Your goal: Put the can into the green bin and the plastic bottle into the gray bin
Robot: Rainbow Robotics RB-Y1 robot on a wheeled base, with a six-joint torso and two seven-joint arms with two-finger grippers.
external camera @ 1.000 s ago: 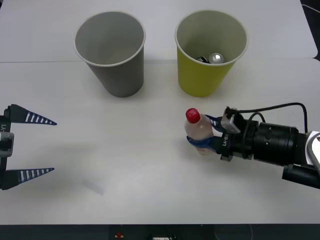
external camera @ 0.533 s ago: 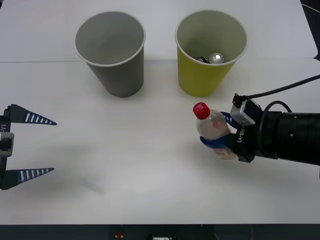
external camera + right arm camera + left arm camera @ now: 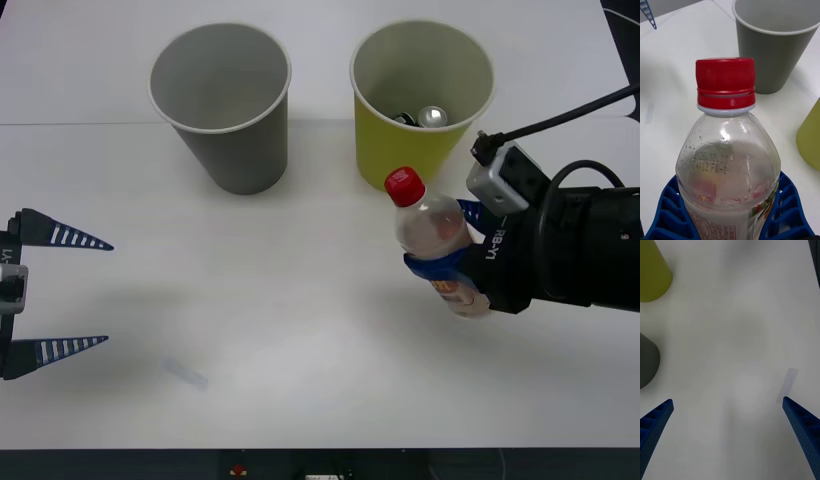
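Plastic bottle (image 3: 432, 240) clamped between the right gripper (image 3: 452, 258) fingers

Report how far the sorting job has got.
Done: the can lies inside the green bin. In hand: the right gripper is shut on the plastic bottle, held in front of that bin. Left: drop it into the gray bin. The left gripper waits open.

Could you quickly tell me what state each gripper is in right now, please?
Left gripper: open, empty, at the table's left edge.
Right gripper: closed on the plastic bottle, in front of the green bin.
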